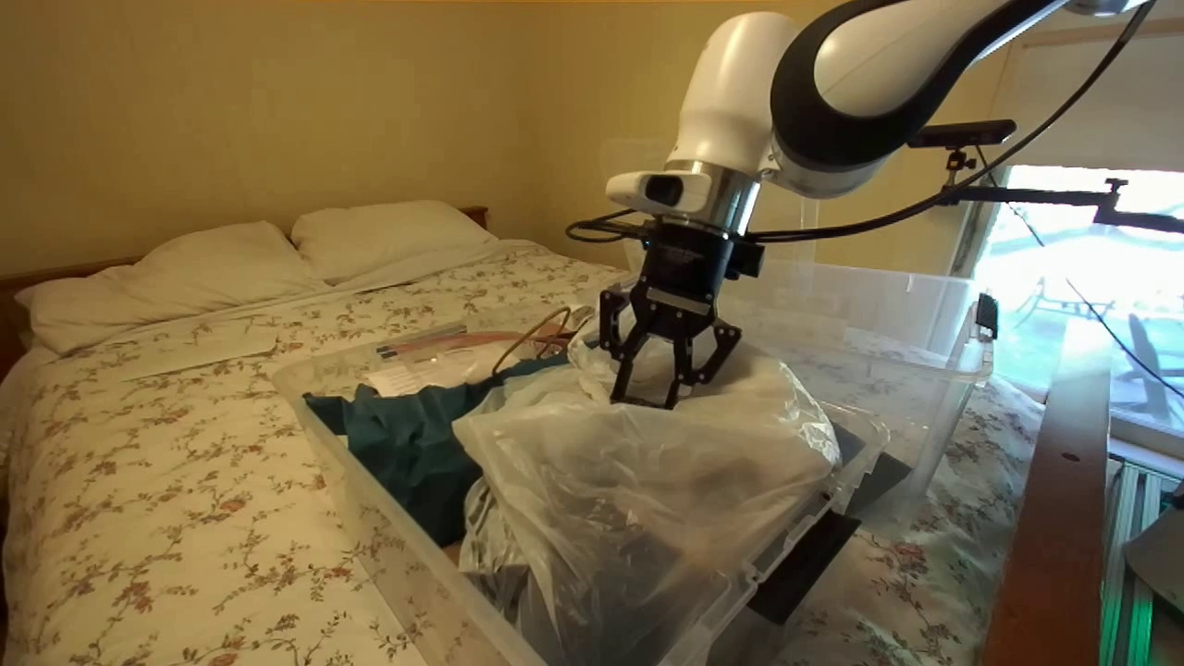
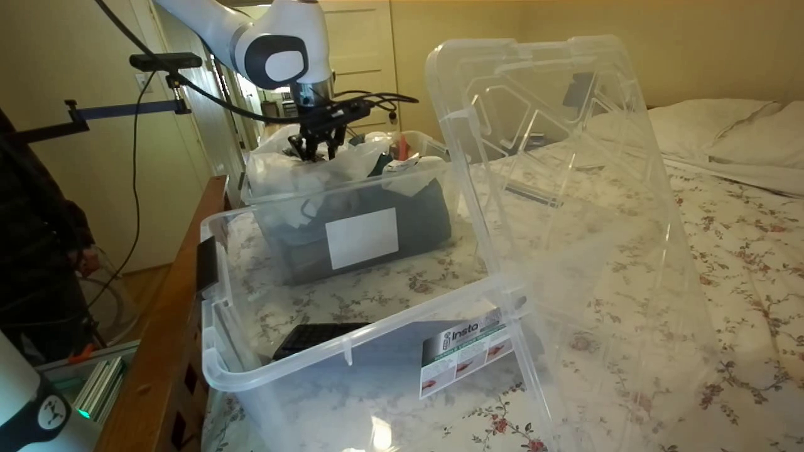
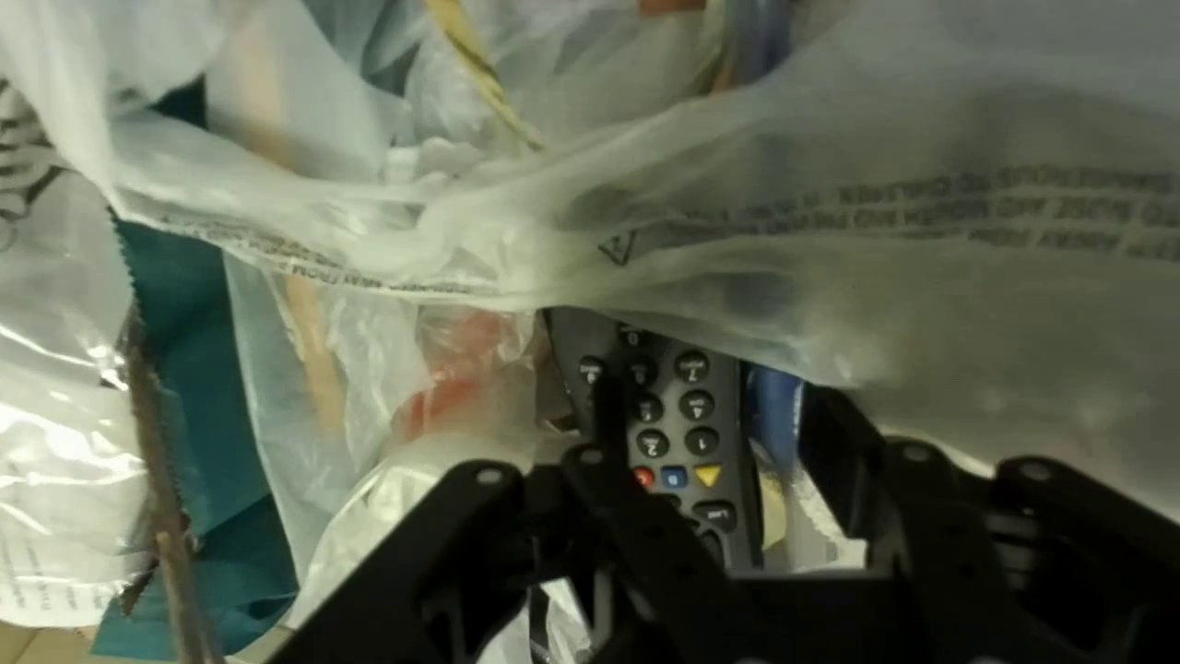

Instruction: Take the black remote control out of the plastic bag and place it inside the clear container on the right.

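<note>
— How was the gripper (image 1: 646, 400) seen to be set?

— It was pointed downward over the plastic bag (image 1: 638, 481), with its fingers (image 3: 834, 452) parted. In the wrist view a gap was left between them, and the black remote control (image 3: 687, 424) was framed in it, one finger being seen in front of one long edge. The remote was not being gripped; whether it was touched could not be told.

— Where was the remote control lying, then?

— Among the folds of the bag, with its keys exposed and one end covered by a printed stretch of the film. Red, blue and yellow keys were seen in a row, and a blue item (image 3: 774, 401) was noticed just beside it, partly hidden by a finger.

— And by what was the bag held?

— By a see-through bin (image 1: 430, 564), in which it was bunched beside a dark teal cloth (image 1: 407, 444). The bag was swollen above the rim in both exterior views.

— Was the clear container (image 2: 282, 373) also in sight?

— It was, near the packed bin, in both exterior views. Both bins were set on a floral bed cover (image 1: 185, 462). A printed label (image 2: 465, 361) was fixed to the container's wall, and a clear ridged panel (image 2: 540, 49) was tilted up at its side.
</note>
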Controlling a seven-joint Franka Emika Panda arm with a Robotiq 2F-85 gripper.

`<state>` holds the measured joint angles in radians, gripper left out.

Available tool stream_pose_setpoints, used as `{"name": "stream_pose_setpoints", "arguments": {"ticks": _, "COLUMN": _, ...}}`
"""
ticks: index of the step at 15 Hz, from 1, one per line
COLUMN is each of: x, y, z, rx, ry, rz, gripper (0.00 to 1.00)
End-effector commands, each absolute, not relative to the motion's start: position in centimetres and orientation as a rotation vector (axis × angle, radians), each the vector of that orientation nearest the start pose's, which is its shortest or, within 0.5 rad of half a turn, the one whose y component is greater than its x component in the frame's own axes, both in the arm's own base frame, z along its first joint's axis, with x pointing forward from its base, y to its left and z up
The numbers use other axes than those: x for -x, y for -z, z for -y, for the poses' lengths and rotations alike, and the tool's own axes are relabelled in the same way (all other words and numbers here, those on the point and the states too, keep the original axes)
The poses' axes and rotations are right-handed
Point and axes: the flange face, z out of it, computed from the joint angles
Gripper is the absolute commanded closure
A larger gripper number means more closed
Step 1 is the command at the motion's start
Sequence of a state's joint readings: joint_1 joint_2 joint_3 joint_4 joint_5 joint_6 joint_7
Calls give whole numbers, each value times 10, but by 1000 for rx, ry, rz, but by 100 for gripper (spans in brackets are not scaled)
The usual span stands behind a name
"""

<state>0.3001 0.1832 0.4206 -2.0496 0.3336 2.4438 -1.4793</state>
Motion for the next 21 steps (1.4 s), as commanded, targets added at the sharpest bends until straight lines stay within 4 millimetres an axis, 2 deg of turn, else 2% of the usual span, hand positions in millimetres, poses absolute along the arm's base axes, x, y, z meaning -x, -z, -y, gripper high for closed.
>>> {"name": "stream_pose_setpoints", "arguments": {"ticks": 1, "x": -445, "y": -372, "z": -402, "rx": -1873, "ry": -520, "rz": -2784, "gripper": 47}}
{"name": "stream_pose_setpoints", "arguments": {"ticks": 4, "x": -445, "y": -363, "z": -415, "rx": -1843, "ry": -512, "rz": -2826, "gripper": 41}}
{"name": "stream_pose_setpoints", "arguments": {"ticks": 8, "x": -455, "y": -366, "z": -424, "rx": -1813, "ry": -516, "rz": -2829, "gripper": 41}}
{"name": "stream_pose_setpoints", "arguments": {"ticks": 10, "x": -459, "y": -364, "z": -427, "rx": -1812, "ry": -511, "rz": -2836, "gripper": 66}}
{"name": "stream_pose_setpoints", "arguments": {"ticks": 11, "x": -460, "y": -364, "z": -428, "rx": -1816, "ry": -511, "rz": -2836, "gripper": 66}}
{"name": "stream_pose_setpoints", "arguments": {"ticks": 13, "x": -461, "y": -373, "z": -427, "rx": -1815, "ry": -530, "rz": -2820, "gripper": 80}}
{"name": "stream_pose_setpoints", "arguments": {"ticks": 14, "x": -458, "y": -382, "z": -424, "rx": -1811, "ry": -538, "rz": -2802, "gripper": 84}}
{"name": "stream_pose_setpoints", "arguments": {"ticks": 17, "x": -444, "y": -419, "z": -415, "rx": -1784, "ry": -588, "rz": -2739, "gripper": 84}}
{"name": "stream_pose_setpoints", "arguments": {"ticks": 21, "x": -423, "y": -493, "z": -399, "rx": -1751, "ry": -709, "rz": -2564, "gripper": 84}}
